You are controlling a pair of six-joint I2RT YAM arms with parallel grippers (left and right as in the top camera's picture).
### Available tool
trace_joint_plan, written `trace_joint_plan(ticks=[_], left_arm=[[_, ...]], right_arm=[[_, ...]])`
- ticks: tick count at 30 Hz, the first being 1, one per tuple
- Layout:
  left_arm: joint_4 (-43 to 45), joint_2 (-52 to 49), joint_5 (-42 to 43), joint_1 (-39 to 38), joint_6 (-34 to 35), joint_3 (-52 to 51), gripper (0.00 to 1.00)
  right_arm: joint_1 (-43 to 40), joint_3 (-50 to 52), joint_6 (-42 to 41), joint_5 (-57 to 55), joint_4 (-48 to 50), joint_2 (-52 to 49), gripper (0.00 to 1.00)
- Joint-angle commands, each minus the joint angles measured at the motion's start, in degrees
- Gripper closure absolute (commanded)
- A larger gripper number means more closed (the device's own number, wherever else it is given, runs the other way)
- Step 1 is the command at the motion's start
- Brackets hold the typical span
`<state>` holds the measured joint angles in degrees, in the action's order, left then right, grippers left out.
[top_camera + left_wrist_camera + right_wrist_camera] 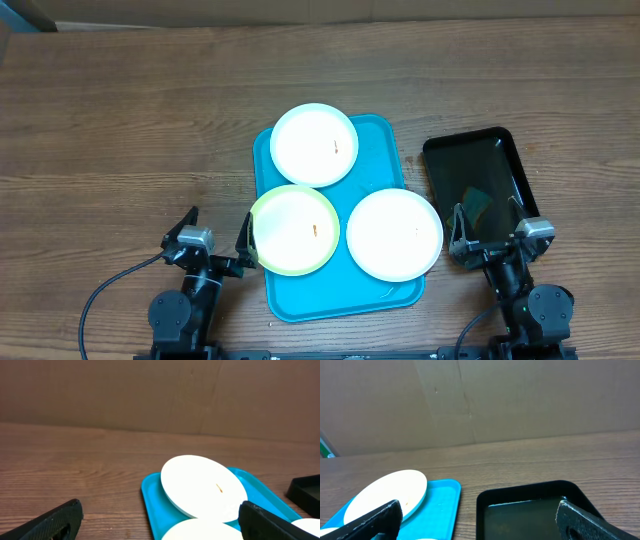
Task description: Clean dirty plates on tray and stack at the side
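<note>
Three plates lie on the turquoise tray (380, 150). A white plate (314, 144) with an orange speck sits at the tray's far left corner. A plate with a yellow-green rim (294, 229) overhangs the tray's left edge. A second white plate (394, 233) overhangs the right edge. My left gripper (218, 240) is open and empty, near the table's front, just left of the green-rimmed plate. My right gripper (490, 232) is open and empty at the near end of the black tray. The left wrist view shows the far white plate (202, 485) and the tray (155, 505).
A glossy black tray (475, 180) lies right of the turquoise tray, with a small dark green thing (475, 204) in it. In the right wrist view the black tray (520, 510) is straight ahead, and the turquoise tray (440, 505) lies to its left. A cardboard wall stands behind the table.
</note>
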<state>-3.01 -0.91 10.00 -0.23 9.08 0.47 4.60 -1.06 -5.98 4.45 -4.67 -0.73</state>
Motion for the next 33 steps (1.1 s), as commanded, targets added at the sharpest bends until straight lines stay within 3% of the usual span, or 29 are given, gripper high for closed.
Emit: trace_joint_plan(ticks=[1, 3, 8, 16, 21, 28, 33], left_arm=[[0.1, 0.5, 5.2, 0.2, 3.2, -0.2, 0.0], [0.6, 0.5, 8.6, 0.2, 5.6, -0.2, 0.0], [0.7, 0.5, 16.8, 0.2, 9.3, -0.2, 0.0], [12.6, 0.4, 19.5, 0.2, 16.5, 5.3, 0.0], [0.3, -7.0, 20.6, 0.2, 14.4, 20.3, 0.0], [-23.8, -28.4, 27.5, 0.2, 12.7, 44.5, 0.0], [-33.4, -40.6, 38.9, 0.2, 12.7, 56.3, 0.0]], right_arm=[[-0.1, 0.6, 0.0, 0.3, 0.3, 0.3, 0.0], [-0.1, 0.6, -1.1, 3.4, 0.4, 0.3, 0.0], [-0.1, 0.6, -12.8, 14.6, 2.5, 0.3, 0.0], [-0.1, -6.2, -13.7, 21.6, -2.5, 0.1, 0.0], [-0.1, -21.6, -12.1, 21.6, -18.6, -5.9, 0.0], [-0.1, -50.3, -3.9, 12.5, -49.3, -29.2, 0.0], [-0.1, -62.7, -4.4, 14.1, -55.8, -42.4, 0.0]])
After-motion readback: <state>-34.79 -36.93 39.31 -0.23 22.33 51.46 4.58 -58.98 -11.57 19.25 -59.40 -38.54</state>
